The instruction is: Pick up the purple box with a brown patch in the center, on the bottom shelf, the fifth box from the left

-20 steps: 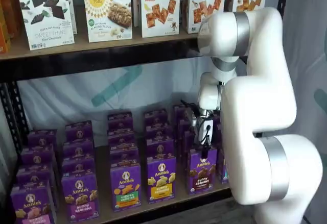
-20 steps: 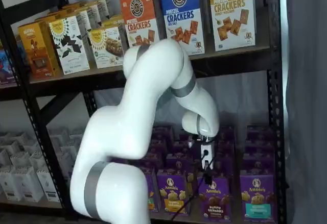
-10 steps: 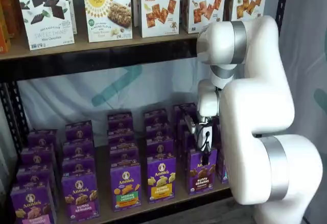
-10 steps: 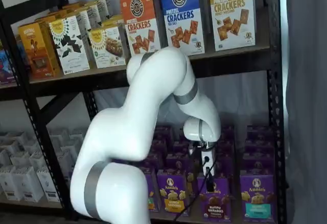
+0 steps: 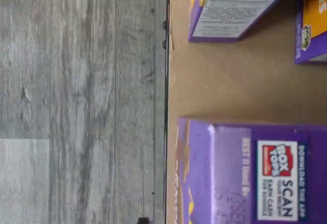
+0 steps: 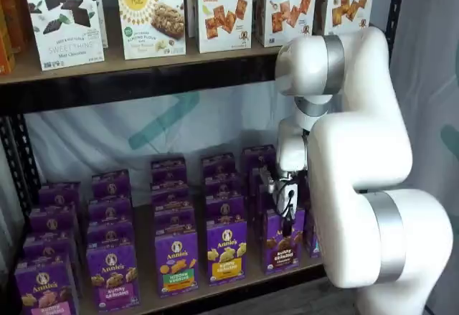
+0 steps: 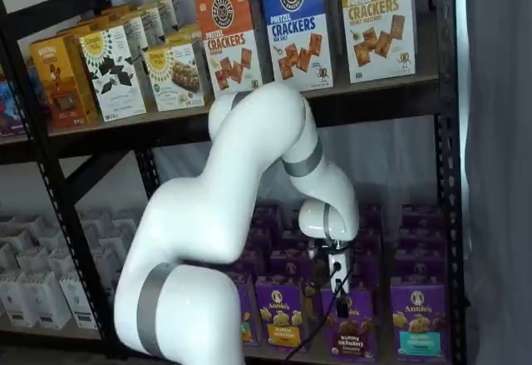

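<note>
on the bottom shelf (image 6: 244,280), at the front of a row of purple cartons, the purple box (image 6: 282,241) is standing upright, showing dark brown cookies and white "bunny grahams" lettering on its face. in both shelf views it is sitting at the shelf's front edge, with a purple carton with yellow cookies (image 6: 226,250) just beside it on one side. the gripper (image 6: 285,211) is hanging in front of the purple box (image 7: 352,325), its white body and a dark cable showing, and its lower end is reaching down past the box's top edge. the fingers are too dark and small against the cartons to say whether they are spread or closed, so i cannot tell. the white arm (image 7: 249,182) is bending down from in front of the upper shelf of cracker boxes (image 7: 293,24). seen from the wrist camera, a purple carton top with a "box tops" label (image 5: 278,178) is lying close beneath, beside the brown shelf board (image 5: 225,86) and grey floor (image 5: 76,81).
</note>
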You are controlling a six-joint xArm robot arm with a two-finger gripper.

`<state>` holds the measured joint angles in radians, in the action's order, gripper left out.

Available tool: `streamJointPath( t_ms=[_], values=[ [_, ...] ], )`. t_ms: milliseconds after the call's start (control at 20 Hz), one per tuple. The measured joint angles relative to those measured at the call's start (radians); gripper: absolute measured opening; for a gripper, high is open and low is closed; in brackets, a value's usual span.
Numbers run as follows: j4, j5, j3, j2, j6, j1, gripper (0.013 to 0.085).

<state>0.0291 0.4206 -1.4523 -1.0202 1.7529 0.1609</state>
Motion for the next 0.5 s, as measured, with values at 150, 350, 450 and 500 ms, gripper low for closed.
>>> streamJointPath(
  t_ms=[150, 350, 450, 500],
  values=[
    [-0.008, -0.004, -0.002, -0.004, -0.006, 0.001, 0.0690],
    [-0.003, -0.016, 0.003, -0.007, -0.001, 0.002, 0.0570],
    [0.002, -0.018, 0.003, -0.008, 0.004, 0.002, 0.0570],
    [0.004, -0.020, 0.003, -0.009, 0.006, 0.002, 0.0570]
  ],
)
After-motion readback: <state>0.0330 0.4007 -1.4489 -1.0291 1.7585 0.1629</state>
